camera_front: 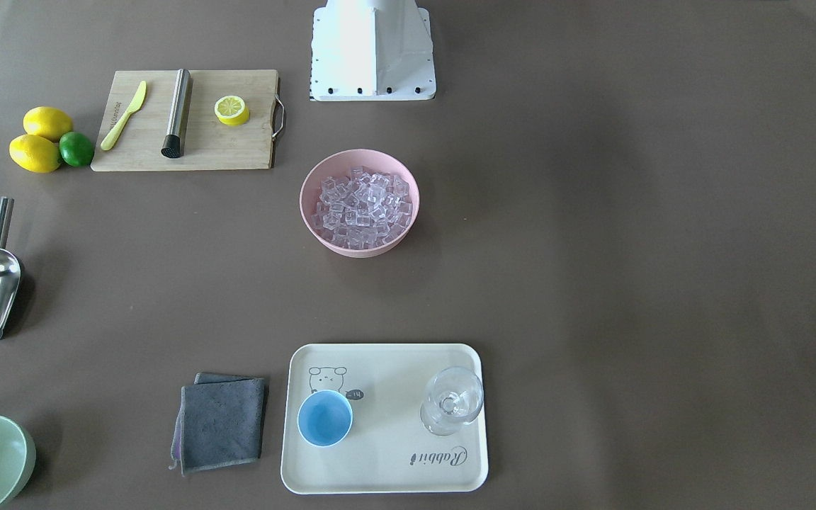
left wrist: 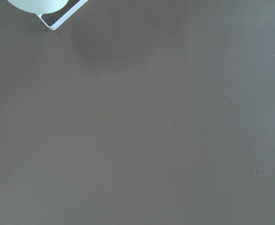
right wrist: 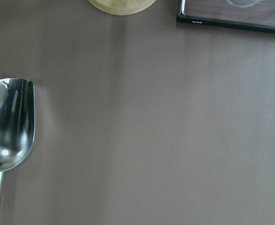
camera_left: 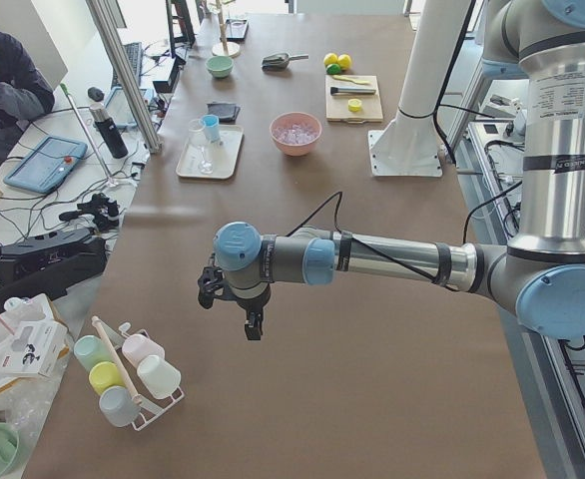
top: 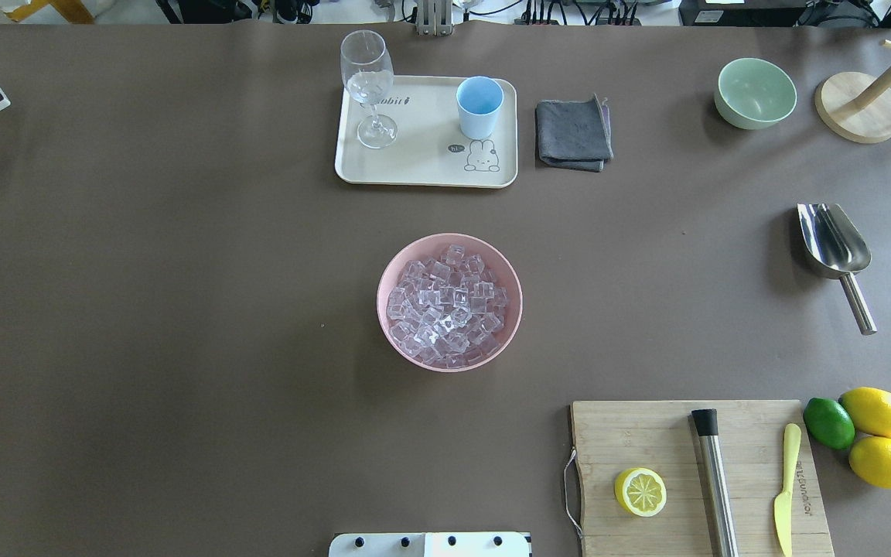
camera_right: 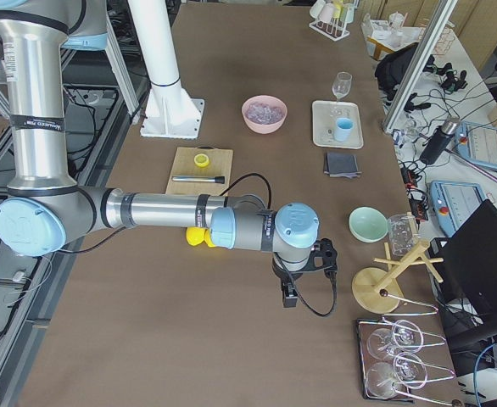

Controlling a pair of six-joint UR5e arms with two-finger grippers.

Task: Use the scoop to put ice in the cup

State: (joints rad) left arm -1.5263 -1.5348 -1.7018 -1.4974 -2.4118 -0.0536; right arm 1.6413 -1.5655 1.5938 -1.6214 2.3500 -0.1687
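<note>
The ice [camera_front: 360,205] is a heap of clear cubes in a pink bowl [top: 387,267] at the table's middle. The light-blue cup [camera_front: 324,418] stands upright and empty on a cream tray [camera_front: 387,471], next to a stemmed glass [camera_front: 452,400]. The steel scoop [top: 832,244] lies on the table at the robot's right, its handle towards the robot; it also shows in the right wrist view [right wrist: 8,124]. My left gripper [camera_left: 235,314] hangs over bare table far to the left. My right gripper [camera_right: 293,288] hangs beyond the scoop, far right. I cannot tell whether either is open.
A cutting board [top: 755,433] holds a lemon half, a steel cylinder and a yellow knife. Lemons and a lime [top: 828,422] lie beside it. A grey cloth [top: 573,133] lies beside the tray; a green bowl [top: 755,93] and a wooden stand [top: 857,108] are at the far right.
</note>
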